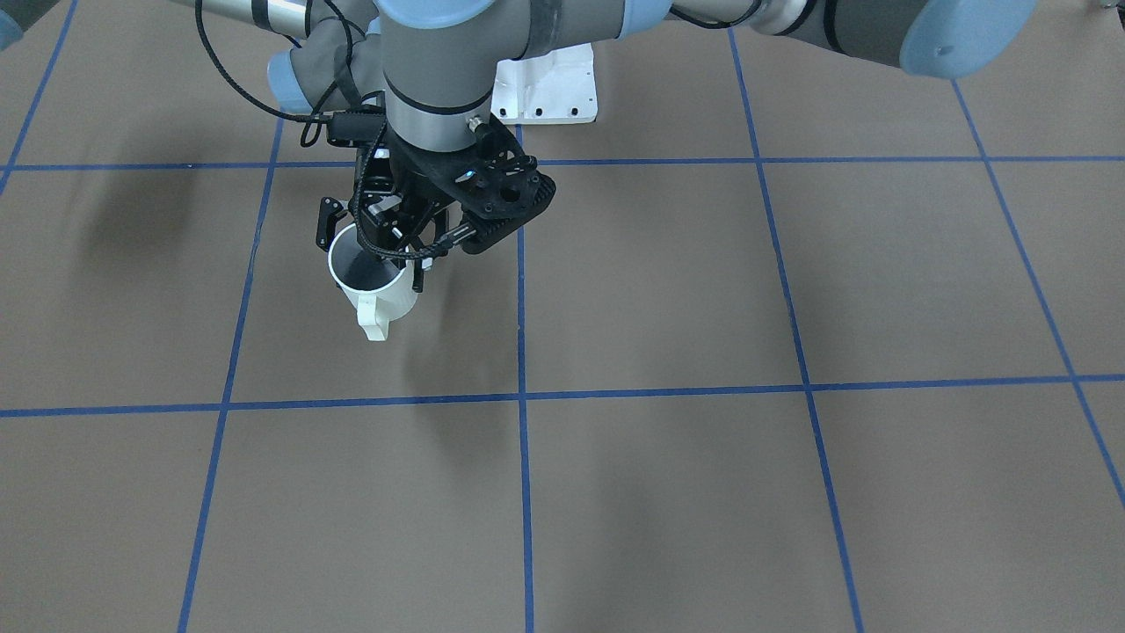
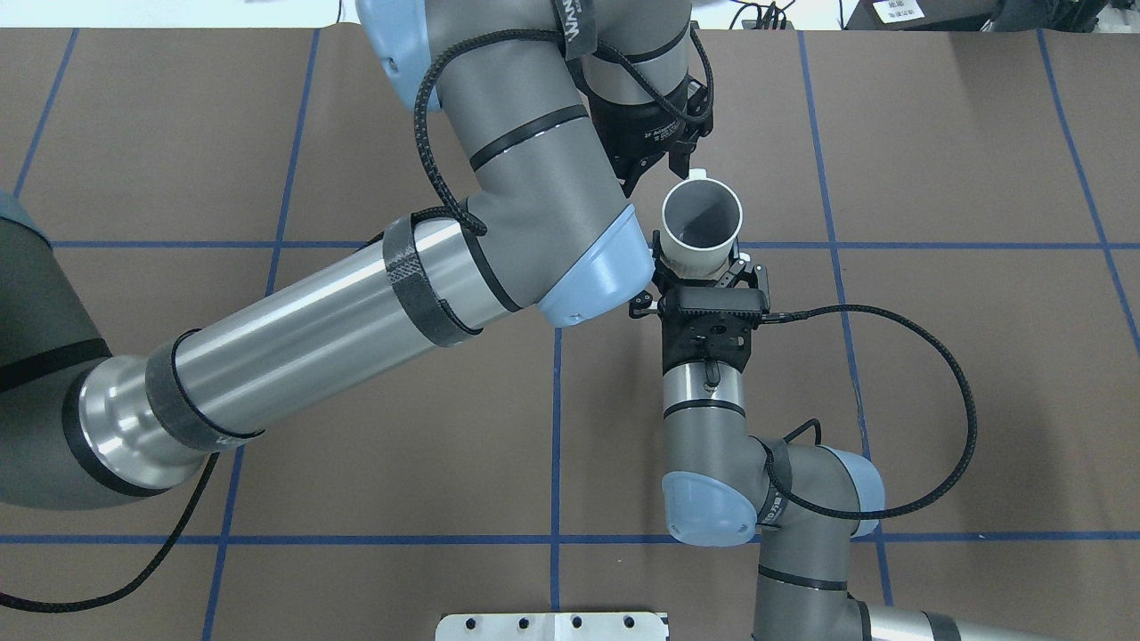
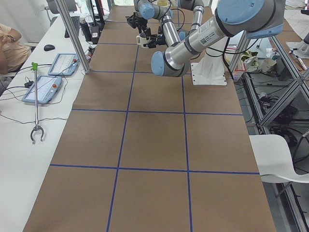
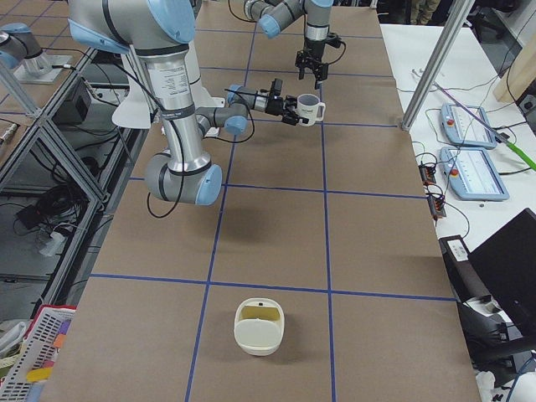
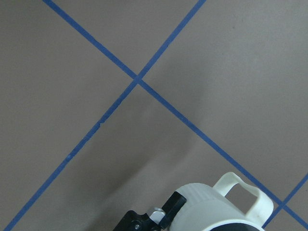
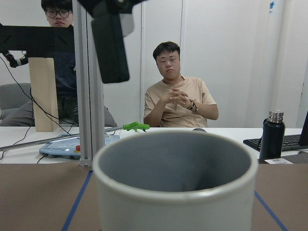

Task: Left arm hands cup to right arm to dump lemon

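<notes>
Right claw (image 2: 702,261) grips cup (image 2: 701,216) above brown gridded table (image 2: 935,356).

White cup (image 2: 701,256) (grey inside); brown table (image 2: 980,133), blue grid lines.

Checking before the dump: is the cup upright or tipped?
Upright. The cup opens straight up at the overhead camera; its rim sits level in the right wrist view.

Grey left arm (image 2: 294,338), right arm (image 2: 704,427); light-blue caps (image 2: 592,267), black braided cables (image 2: 970,414).
</notes>
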You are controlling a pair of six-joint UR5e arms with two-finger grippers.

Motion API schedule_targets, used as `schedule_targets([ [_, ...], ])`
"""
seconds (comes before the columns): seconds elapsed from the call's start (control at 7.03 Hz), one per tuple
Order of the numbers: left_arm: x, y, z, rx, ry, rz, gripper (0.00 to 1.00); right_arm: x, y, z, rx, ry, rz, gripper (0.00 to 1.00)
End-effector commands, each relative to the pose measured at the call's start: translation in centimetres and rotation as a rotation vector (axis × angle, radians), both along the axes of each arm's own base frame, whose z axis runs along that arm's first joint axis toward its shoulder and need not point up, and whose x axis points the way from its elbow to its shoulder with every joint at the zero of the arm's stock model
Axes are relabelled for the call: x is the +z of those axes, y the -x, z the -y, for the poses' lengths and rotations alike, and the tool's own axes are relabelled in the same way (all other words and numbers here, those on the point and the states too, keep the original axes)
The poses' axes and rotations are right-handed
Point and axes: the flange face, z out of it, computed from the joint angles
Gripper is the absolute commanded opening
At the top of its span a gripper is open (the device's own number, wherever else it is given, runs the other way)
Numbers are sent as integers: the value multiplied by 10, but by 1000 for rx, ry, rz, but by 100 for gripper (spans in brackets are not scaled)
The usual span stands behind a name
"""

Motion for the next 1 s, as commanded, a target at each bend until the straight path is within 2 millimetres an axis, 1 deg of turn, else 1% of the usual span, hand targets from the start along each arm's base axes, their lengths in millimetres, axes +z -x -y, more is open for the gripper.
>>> schedule_targets([
  [0.0, -4, -10, -13, 25, -2, -4, 89, -8, 8, -7, 13, -19, 26, 12],
  [0.14, -3, -14, -17, 30, -4, -3, 82, -15, 5, -8, 12, -22, 44, 12],
  [0.28, -2, -17, -19, 36, -8, -5, 79, -16, 5, -8, 11, -21, 46, 12],
  [0.57, -4, -18, -23, 40, -13, -8, 79, -16, 5, -8, 5, -18, 43, 12],
  [0.85, -2, -21, -25, 43, -13, -4, 60, -17, 4, -7, 5, -18, 45, 13],
])
